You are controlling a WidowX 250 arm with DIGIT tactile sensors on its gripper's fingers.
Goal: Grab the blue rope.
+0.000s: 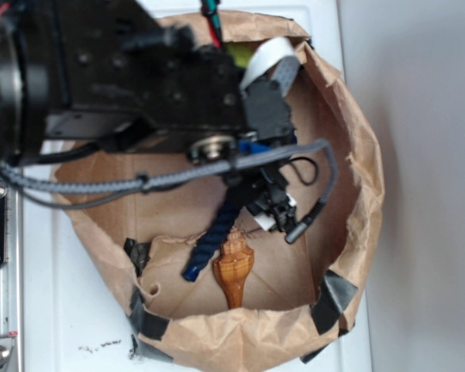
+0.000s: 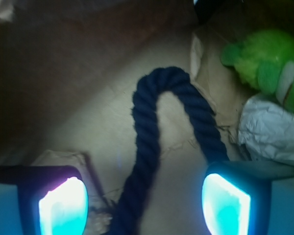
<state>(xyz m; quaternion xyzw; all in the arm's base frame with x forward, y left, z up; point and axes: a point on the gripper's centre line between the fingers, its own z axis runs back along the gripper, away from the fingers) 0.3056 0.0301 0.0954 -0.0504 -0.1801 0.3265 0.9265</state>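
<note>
The claw (image 2: 144, 205) hangs down inside a crumpled brown paper bag (image 1: 356, 124) whose rim is patched with strips of dark tape (image 1: 335, 298). The bag sits on a white bench (image 1: 54, 310). In the wrist view the claw stands wide open, its two glowing pads (image 2: 63, 205) well apart at the bottom corners, gripping nothing.

The blue rope (image 2: 149, 142) lies on the bag's floor right under the claw. One strand runs up between the two pads, bends over in a tight hook ahead of the claw, and comes back down to pass behind the right-hand pad. I can't tell whether that pad touches it. From the outside view the rope (image 1: 213, 232) stretches out from beneath the claw toward the near wall of the bag and ends in a glossy brighter blue cap (image 1: 191, 272).

Just beside that capped end lies a brown seashell (image 1: 233, 267), very close to the rope. Ahead of the claw and off to its right, against the bag's wall, sit a fuzzy green toy (image 2: 264, 61) and some crumpled white paper (image 2: 267, 129). A grey braided cable (image 1: 101, 184) drapes across the arm above the bag.
</note>
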